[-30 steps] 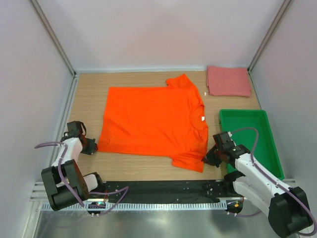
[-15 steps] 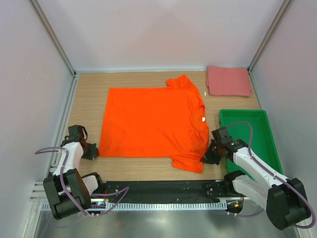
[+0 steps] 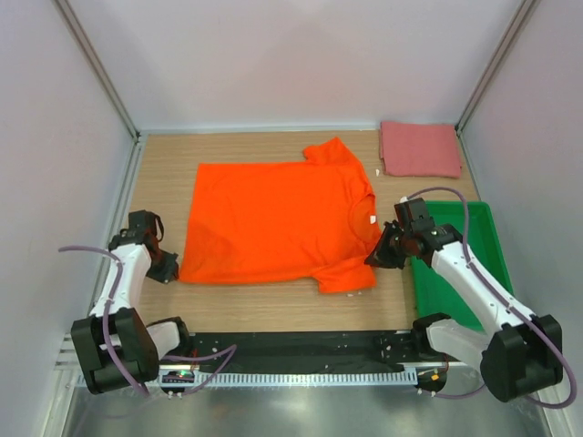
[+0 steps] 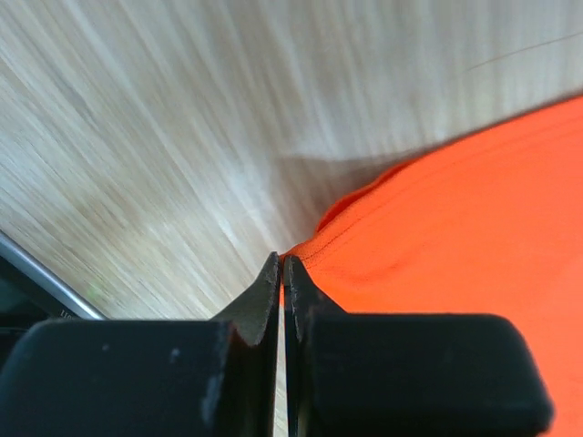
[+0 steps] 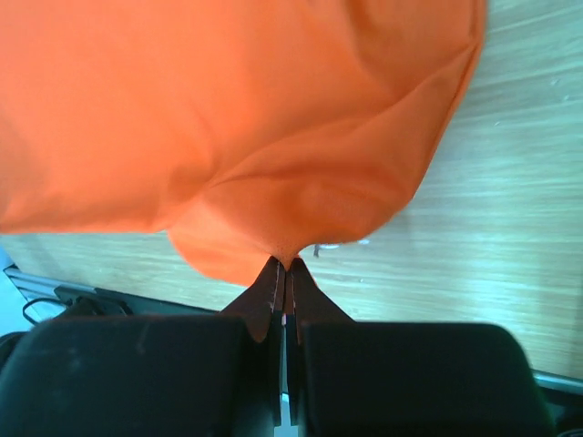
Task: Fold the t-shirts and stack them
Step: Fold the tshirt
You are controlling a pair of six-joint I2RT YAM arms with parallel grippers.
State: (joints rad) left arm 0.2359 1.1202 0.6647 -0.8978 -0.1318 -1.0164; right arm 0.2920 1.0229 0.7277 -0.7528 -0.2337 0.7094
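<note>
Both pairs of jaws are pressed together on orange cloth. Note that the left jaws pinch the near left corner of the hem. The left wrist view shows the hem edge caught between the closed tips. The right jaws pinch the edge of the near sleeve. In the right wrist view the cloth gathers in a rounded bulge at the tips, with bare wood visible beneath it.

Locate the remaining items in this order:

1. The table [image 3: 164, 173] is a wooden surface enclosed by pale walls on three sides.
2. The orange t-shirt [image 3: 273, 218] lies spread across the middle of the table. Its hem points left and its collar [image 3: 364, 211] points right. The body lies mostly flat. The far sleeve points toward the back wall, and the near sleeve is bunched and turned in toward the body.
3. The green tray [image 3: 487, 246] sits at the right edge of the table, just beside the collar. The right arm [image 3: 465, 278] reaches across it.
4. The pink-red t-shirt [image 3: 419, 149] lies folded in the far right corner, behind the tray and apart from the orange t-shirt.
5. The left arm [image 3: 127, 273] runs along the left edge of the table.
</note>
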